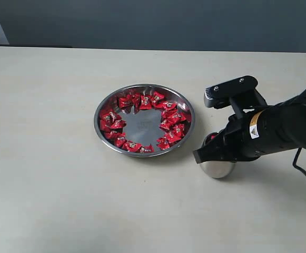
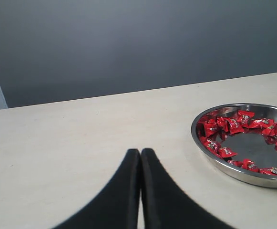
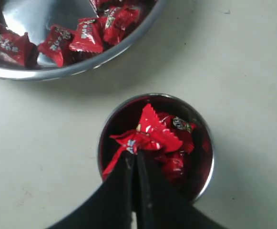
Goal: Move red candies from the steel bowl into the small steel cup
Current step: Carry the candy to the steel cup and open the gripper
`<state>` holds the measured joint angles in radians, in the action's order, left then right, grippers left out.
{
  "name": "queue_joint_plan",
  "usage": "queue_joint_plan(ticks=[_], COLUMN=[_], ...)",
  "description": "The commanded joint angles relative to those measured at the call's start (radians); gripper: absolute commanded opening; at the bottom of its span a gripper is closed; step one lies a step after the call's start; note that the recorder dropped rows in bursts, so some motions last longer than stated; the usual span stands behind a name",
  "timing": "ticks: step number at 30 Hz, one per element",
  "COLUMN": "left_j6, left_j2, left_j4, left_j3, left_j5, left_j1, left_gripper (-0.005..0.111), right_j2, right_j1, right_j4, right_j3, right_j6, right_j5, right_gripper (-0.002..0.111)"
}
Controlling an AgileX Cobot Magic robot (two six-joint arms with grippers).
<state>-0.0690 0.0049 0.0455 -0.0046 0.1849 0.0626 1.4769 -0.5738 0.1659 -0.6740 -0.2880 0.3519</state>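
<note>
Now the left gripper (image 2: 140,151) is seen clenched on nothing well away from the steel bowl (image 1: 141,126), where red candies (image 1: 169,114) are ringed, while one red candy (image 3: 150,131) is pinched by the right gripper (image 3: 134,153) over the small steel cup (image 1: 219,169).

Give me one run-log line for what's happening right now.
phase: drop-off | right claw: shut on red candy over small steel cup | left claw: shut, empty | steel bowl: many red candies inside

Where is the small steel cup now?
The small steel cup stands right of centre in the exterior view, close beside the steel bowl, under the right gripper holding a red candy.
</note>
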Motion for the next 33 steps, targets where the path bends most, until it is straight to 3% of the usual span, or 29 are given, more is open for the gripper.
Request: queue_joint_plan(ticks=[1, 10, 25, 33], left_j6=[0.001, 0.001, 0.001, 0.001], left_j2=[-0.005, -0.005, -0.005, -0.005], left_j4=[0.001, 0.001, 0.001, 0.001], left_j3=[0.005, 0.005, 0.005, 0.005], left_j5=[-0.005, -0.005, -0.005, -0.005], left_j1=[-0.001, -0.001, -0.001, -0.001], left_gripper=[0.002, 0.002, 0.002, 0.002], right_j2=[0.0, 0.0, -0.12, -0.132], right_j1=[0.004, 0.004, 0.004, 0.002], right_j4=[0.009, 0.009, 0.053, -0.001], right_j3=[0.002, 0.002, 0.0, -0.011], right_j6=[-0.001, -0.001, -0.001, -0.001], right_j5=[0.0, 0.002, -0.016, -0.296], right_gripper=[-0.001, 0.028, 0.028, 0.028])
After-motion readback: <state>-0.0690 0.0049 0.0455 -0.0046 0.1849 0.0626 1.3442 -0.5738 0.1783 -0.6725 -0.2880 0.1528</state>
